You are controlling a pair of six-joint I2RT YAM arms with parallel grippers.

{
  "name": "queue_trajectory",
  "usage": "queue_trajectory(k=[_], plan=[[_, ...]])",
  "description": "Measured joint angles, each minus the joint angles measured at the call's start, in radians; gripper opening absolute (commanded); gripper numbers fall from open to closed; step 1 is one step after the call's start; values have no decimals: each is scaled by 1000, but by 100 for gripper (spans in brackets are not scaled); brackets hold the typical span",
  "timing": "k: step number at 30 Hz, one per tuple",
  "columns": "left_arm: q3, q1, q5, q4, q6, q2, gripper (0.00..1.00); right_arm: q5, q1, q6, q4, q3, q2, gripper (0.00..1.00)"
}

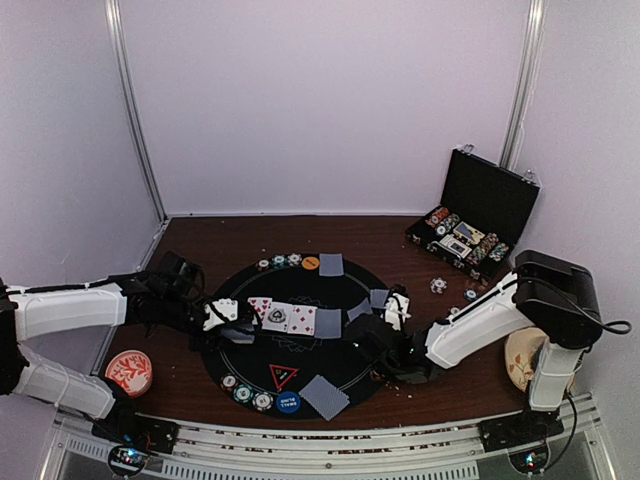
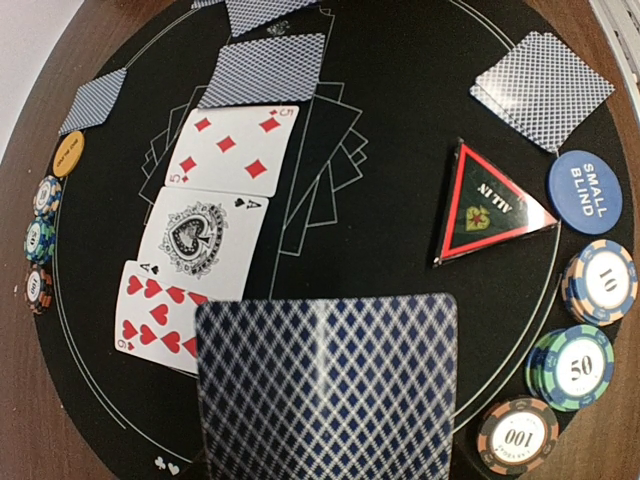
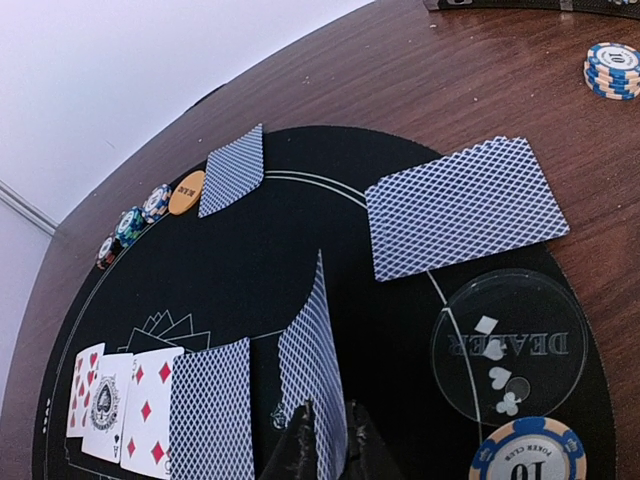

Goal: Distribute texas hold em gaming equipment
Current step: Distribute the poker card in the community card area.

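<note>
Overhead, we see both arms reaching onto the mat (image 1: pixel 340 352) from opposite sides. The left gripper (image 1: pixel 222 315) sits at the left end of the board row and the right gripper (image 1: pixel 397 308) at the right end. The fifth card (image 1: pixel 358 310) lies between the right gripper and the fourth card (image 1: pixel 328 322), so the right arm is plainly the nearer. Neither jaw gap resolves at this size.

Left wrist view:
- A raised card (image 2: pixel 325 390), back up, fills the near field above the nine (image 2: pixel 150 315) and hides the fingers.
- We judge the left gripper closed on it, though the pads are out of sight.
- Only here do the faces read: nine, ace (image 2: pixel 200 240), five (image 2: pixel 232 150).
- The triangle (image 2: pixel 485 200), blue disc (image 2: pixel 585 187) and chips (image 2: pixel 570 368) sit toward the mat's right rim.

Right wrist view:
- Only here does the fifth card show standing on its long edge, nearly upright, pinched between the two dark fingertips (image 3: pixel 300 445). The right gripper reads as closed on it.
- Its lower edge meets the mat just right of the fourth card.
- Its long axis runs straight away from the gripper, parallel to the row's cards.
- The dealer disc (image 3: pixel 508 345) lies further right, apart.

Judgement: the card needs tipping rightward, away from the fourth card, to land back up in the free slot.
</note>
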Motion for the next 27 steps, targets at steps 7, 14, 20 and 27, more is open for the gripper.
queue_trajectory(k=[7,14,20,27], plan=[[0,0,0,0,0,0,10,0,20,7,-31,7,3,12],[0,0,0,0,0,0,10,1,24,21,-51,7,3,6],[0,0,0,0,0,0,10,4,24,30,-53,7,3,0],[0,0,0,0,0,0,10,-3,18,44,5,-38,3,0]])
